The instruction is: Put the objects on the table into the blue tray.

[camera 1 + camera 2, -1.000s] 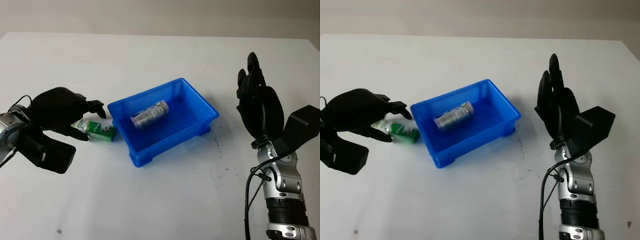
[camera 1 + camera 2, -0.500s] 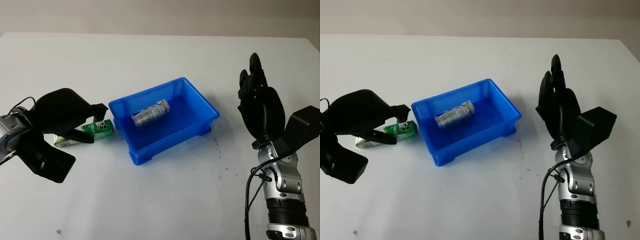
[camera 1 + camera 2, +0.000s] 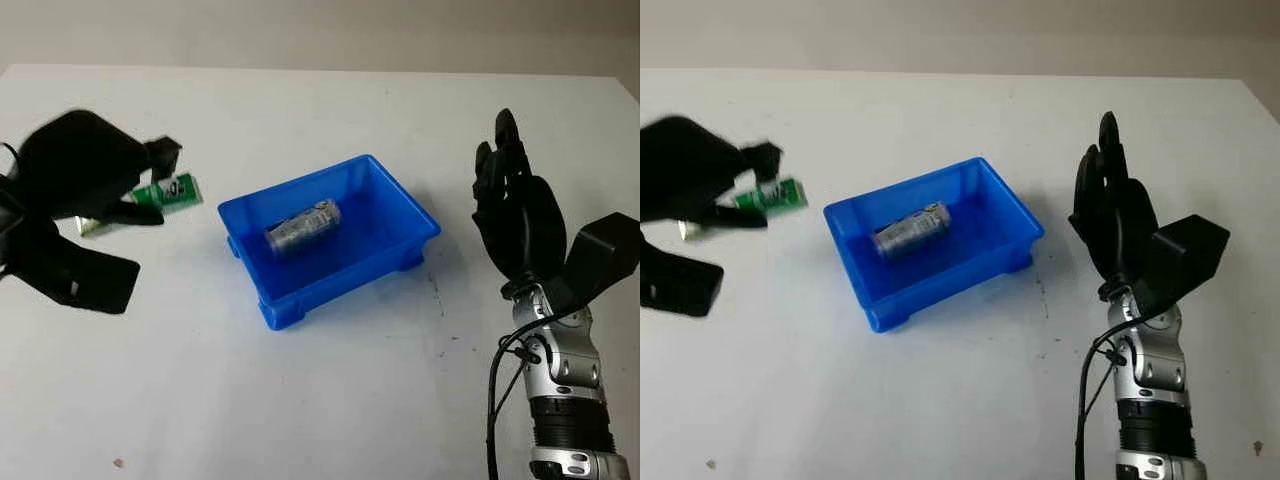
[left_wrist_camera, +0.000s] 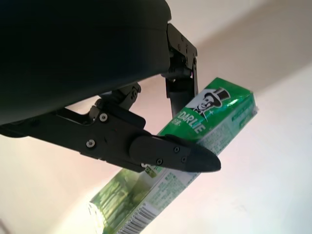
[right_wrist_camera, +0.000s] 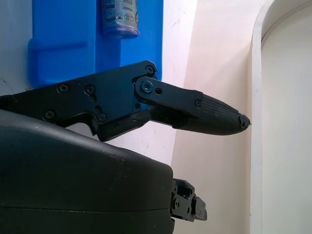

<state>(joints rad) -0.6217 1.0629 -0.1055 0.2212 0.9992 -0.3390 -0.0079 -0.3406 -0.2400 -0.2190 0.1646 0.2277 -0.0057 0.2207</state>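
white surface (image 3: 330, 400), small dark specks (image 3: 437, 300) on it near its middle, one more speck (image 3: 119, 463) near the front left edge, beige wall (image 3: 320, 30) behind

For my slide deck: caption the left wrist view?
Left robot hand gripping the green toothpaste box.

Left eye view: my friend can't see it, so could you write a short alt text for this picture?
A black left robot hand holds a green box lifted above a white table, to the left of a blue tray. A silver can lies on its side inside the tray. The right robot hand is raised, open, to the right of the tray.
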